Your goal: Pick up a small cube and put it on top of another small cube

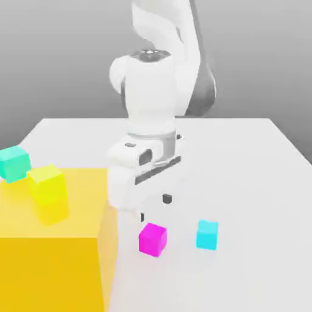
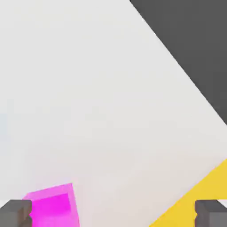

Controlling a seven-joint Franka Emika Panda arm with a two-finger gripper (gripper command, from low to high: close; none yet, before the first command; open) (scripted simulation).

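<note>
On the broad white table (image 1: 256, 183), the big yellow block (image 1: 52, 268) stands near the arm, so the descent should keep well off its side. The fingers (image 1: 155, 208) are spread wide, holding nothing, above the magenta cube (image 1: 152, 239); in the hand view it sits close to one fingertip, so centre over it and match its turned faces before lowering. The cyan cube (image 1: 207, 234), apart toward the exterior view's right, should stay unbumped.
</note>
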